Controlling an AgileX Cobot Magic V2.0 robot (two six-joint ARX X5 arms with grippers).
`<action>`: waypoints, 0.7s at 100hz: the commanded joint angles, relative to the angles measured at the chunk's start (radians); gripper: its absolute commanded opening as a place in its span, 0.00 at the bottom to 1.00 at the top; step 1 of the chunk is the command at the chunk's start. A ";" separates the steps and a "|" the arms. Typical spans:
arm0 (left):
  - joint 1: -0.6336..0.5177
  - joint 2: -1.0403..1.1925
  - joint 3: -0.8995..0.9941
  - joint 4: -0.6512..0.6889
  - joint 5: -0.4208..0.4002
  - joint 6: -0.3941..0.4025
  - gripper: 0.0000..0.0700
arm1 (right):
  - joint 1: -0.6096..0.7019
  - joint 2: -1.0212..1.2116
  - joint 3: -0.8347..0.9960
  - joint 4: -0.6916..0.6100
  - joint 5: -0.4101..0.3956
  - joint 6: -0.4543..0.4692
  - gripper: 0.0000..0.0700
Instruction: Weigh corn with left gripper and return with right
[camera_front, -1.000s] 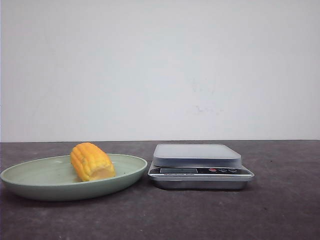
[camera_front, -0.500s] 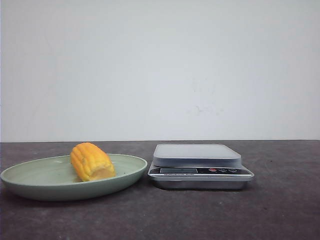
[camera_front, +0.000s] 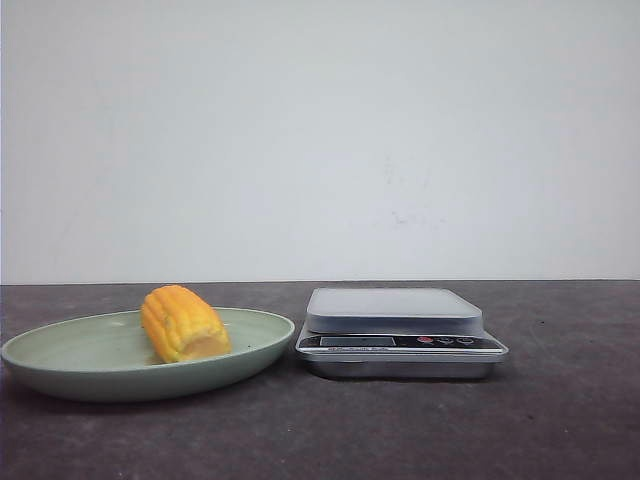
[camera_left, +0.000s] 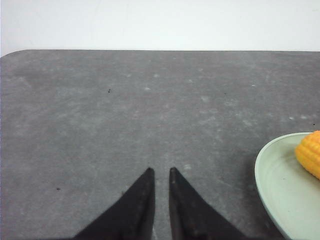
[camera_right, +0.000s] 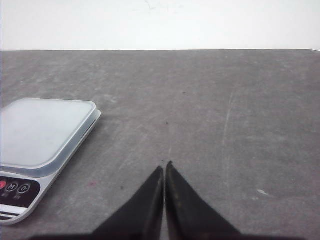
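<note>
I am looking forward over a dark grey, mottled table (camera_front: 400, 430) that is running back to a plain white wall (camera_front: 320, 140). The corn (camera_front: 183, 323) is lying on its side in a pale green plate (camera_front: 60, 365), with its paler cut end facing toward me; from the centre of the front view it is sitting at about eight o'clock. A silver kitchen scale (camera_front: 400, 332) is standing just beside the plate, at about five o'clock from that centre, with nothing resting on its platform.

From the left wrist camera, I am seeing the left gripper (camera_left: 160, 171) hovering over bare tabletop, its two black fingers (camera_left: 137, 205) nearly together with a thin gap between the tips, gripping nothing. The plate rim and a bit of the corn are showing near it, apart from the fingers.

From the right wrist camera, the right gripper (camera_right: 164, 166) is sitting with its fingers pressed closed, empty, over scuffed grey surface, and the scale is standing apart from it.
</note>
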 joint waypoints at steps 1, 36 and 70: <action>0.001 -0.001 -0.018 -0.004 0.003 0.000 0.02 | -0.002 -0.001 -0.002 0.009 0.000 0.003 0.00; 0.000 -0.001 -0.018 -0.004 0.035 -0.196 0.02 | 0.000 -0.001 -0.002 0.017 -0.060 0.133 0.00; 0.000 -0.001 -0.013 0.019 0.072 -0.397 0.02 | 0.000 -0.001 -0.001 0.127 -0.112 0.319 0.00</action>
